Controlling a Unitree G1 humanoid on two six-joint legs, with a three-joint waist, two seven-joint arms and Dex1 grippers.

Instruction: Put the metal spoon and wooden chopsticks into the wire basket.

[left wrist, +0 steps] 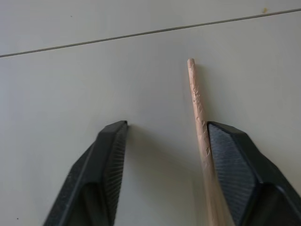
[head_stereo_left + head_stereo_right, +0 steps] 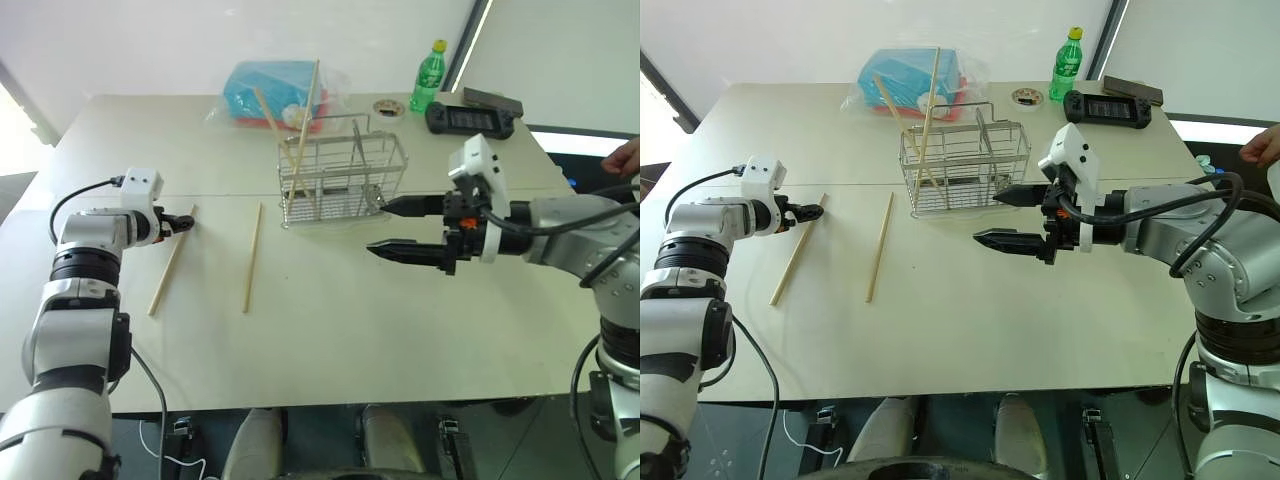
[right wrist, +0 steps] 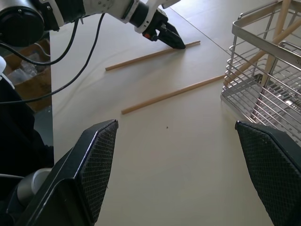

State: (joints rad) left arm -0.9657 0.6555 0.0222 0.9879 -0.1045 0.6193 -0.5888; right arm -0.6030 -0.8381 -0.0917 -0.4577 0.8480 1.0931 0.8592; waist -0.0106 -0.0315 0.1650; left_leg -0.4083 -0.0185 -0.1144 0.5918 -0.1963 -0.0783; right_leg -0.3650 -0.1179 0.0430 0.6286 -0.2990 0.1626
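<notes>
Two wooden chopsticks (image 2: 303, 120) and the metal spoon (image 2: 360, 160) already stand in the wire basket (image 2: 343, 180); two more chopsticks (image 2: 172, 262) lie left of it. The left gripper (image 1: 164, 141) straddles the farther stick, fingers apart, not yet clamped. The right gripper (image 2: 1008, 215) hangs spread and empty right of the basket.

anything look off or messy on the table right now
Two wooden chopsticks lie loose on the table, left of the wire basket, one between the left gripper's fingers. Two others lean crookedly out of the basket. Nothing looks spilled or broken.
</notes>
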